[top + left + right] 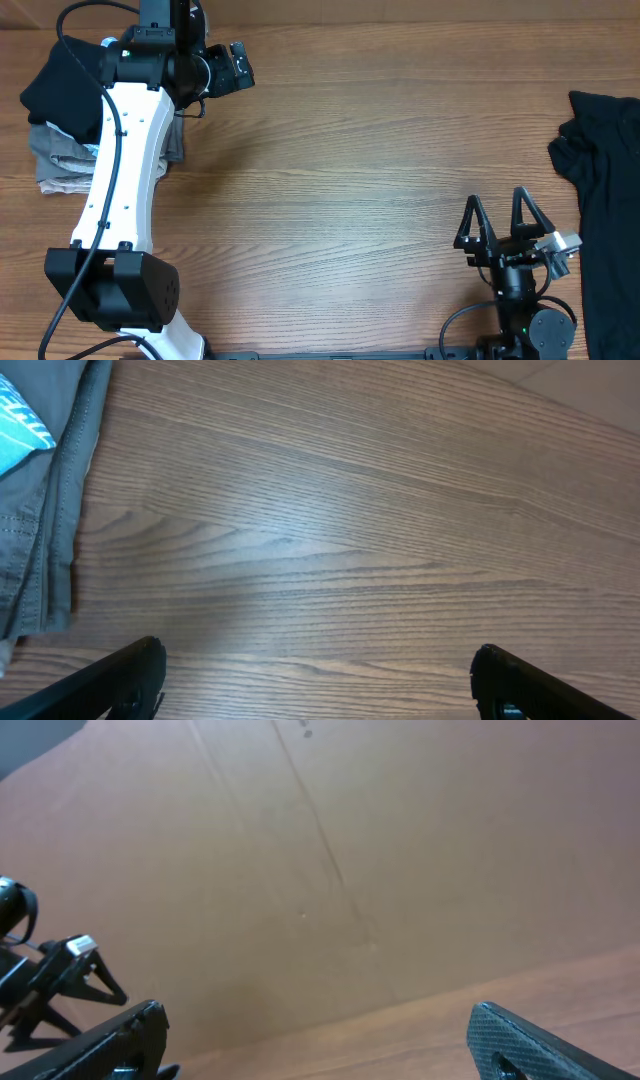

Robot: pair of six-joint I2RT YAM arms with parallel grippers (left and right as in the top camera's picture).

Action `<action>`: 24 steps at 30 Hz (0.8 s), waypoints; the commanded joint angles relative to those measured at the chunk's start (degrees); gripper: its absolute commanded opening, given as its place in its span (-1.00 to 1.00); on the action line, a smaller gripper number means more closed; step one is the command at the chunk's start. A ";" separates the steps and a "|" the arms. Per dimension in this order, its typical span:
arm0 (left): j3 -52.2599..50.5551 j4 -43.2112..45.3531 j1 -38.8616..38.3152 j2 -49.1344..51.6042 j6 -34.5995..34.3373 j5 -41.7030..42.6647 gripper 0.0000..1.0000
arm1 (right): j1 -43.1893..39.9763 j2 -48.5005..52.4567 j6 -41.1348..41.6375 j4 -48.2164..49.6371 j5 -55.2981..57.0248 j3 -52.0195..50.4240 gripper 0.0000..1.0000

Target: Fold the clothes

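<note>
**One step ahead: fetch, then spread flat**

At the far left of the overhead view, a folded black soft-fabric garment (58, 85) rests on top of a stack of grey folded garments (58, 165). The left wrist view shows a light-blue folded garment with white print (15, 420) tucked into that stack. This pile looks finished.

Just right of the pile, the left hand (232, 68) hovers over the wood-grain bench (350, 180). Its fingers are spread wide and hold nothing; between them its own camera sees only bare wood. The middle of the bench carries nothing.

Further right and nearer the robot, the right hand (497, 205) is also spread wide and empty, with its fingers pointing away from the base.

At the right edge lies a loose black short-sleeved fabric garment (610, 200). It is rumpled at the sleeve and partly out of frame. It is near the right hand on that hand's outer side but apart from the fingers, and it is well apart from the left hand.

The step in hand is probably bringing that loose garment to the middle. To do it well, the right hand should turn towards the near hem or shoulder and pinch a single layer low against the wood. It should then drag the garment rather than lift it. The left hand should cross over to take the opposite corner, so the cloth arrives flat and square before any fold.
</note>
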 commanded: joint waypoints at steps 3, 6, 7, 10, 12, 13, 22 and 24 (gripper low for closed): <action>-0.15 0.09 -0.11 0.63 -0.17 -0.50 1.00 | -0.22 -0.48 0.15 -0.57 1.77 -1.16 1.00; -0.15 0.09 -0.11 0.63 -0.17 -0.50 1.00 | -0.20 -0.48 -0.33 -4.07 2.38 -1.16 1.00; -0.15 0.11 -0.11 0.63 -0.17 -0.50 1.00 | -0.20 -0.48 -0.33 -6.19 2.84 -1.16 1.00; -0.15 0.09 -0.11 0.63 -0.17 -0.50 1.00 | -0.20 -0.48 -0.33 -10.88 3.69 -1.16 1.00; -0.15 0.09 -0.11 0.63 -0.17 -0.50 1.00 | -0.20 -0.48 -0.33 -13.03 4.02 -1.16 1.00; -0.15 0.09 -0.11 0.63 -0.17 -0.50 1.00 | -0.20 -0.48 -0.33 -13.84 4.11 -1.16 1.00; -0.13 0.09 -0.11 0.63 -0.17 -0.50 1.00 | -0.20 -0.48 -7.34 -17.31 4.94 -1.16 1.00; -0.15 0.09 -0.11 0.63 -0.17 -0.52 1.00 | -0.20 -0.48 -9.49 -17.31 4.92 -1.16 1.00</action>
